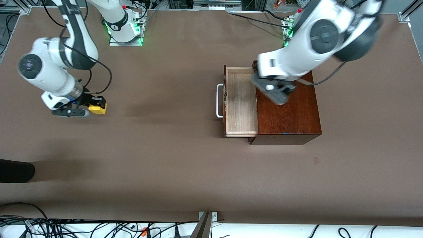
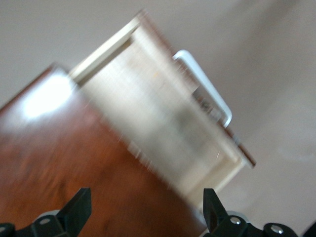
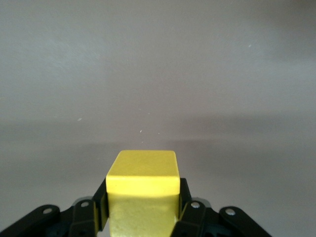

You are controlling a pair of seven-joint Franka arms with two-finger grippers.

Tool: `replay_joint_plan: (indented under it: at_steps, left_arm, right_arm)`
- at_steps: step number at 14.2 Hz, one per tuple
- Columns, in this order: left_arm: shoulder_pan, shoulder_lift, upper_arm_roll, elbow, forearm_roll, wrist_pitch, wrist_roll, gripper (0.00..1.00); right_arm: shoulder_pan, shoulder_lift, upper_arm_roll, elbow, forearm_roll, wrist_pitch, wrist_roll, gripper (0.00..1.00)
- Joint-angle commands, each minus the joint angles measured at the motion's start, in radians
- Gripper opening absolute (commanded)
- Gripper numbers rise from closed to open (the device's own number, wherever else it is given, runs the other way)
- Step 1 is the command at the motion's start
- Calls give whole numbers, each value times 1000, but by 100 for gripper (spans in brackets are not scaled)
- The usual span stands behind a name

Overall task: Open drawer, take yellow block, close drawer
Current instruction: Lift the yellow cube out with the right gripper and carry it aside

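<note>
The drawer (image 1: 241, 99) of the dark reddish-brown box (image 1: 287, 112) stands pulled out, its pale wood floor bare and its white loop handle (image 1: 219, 100) pointing toward the right arm's end. My left gripper (image 1: 276, 91) hangs over the box top beside the drawer's inner edge. In the left wrist view it (image 2: 146, 205) is open, with the box (image 2: 59, 163), the drawer (image 2: 163, 113) and the handle (image 2: 205, 86) below it. My right gripper (image 1: 96, 106) is shut on the yellow block (image 1: 98, 109) well above bare table at the right arm's end, and its fingers (image 3: 185, 197) clamp the block (image 3: 143, 177) from both sides.
A dark rounded object (image 1: 16, 171) juts in at the table's edge, nearer the front camera than the right gripper. Cables (image 1: 66, 228) run along the front edge. Brown tabletop (image 1: 165, 99) spreads between the block and the drawer's handle.
</note>
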Motion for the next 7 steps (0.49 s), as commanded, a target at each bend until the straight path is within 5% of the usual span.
replay_joint_plan:
  at_steps: [1,7]
  left_arm:
    - [-83,96,-8,49,-27,139,133,100]
    - [-240,272,-6,47,26,416,587,100]
  right_arm:
    - [4,70,-1,-23,14,88,-29,0]
    - [4,186,4,-36,38,203,-49,0]
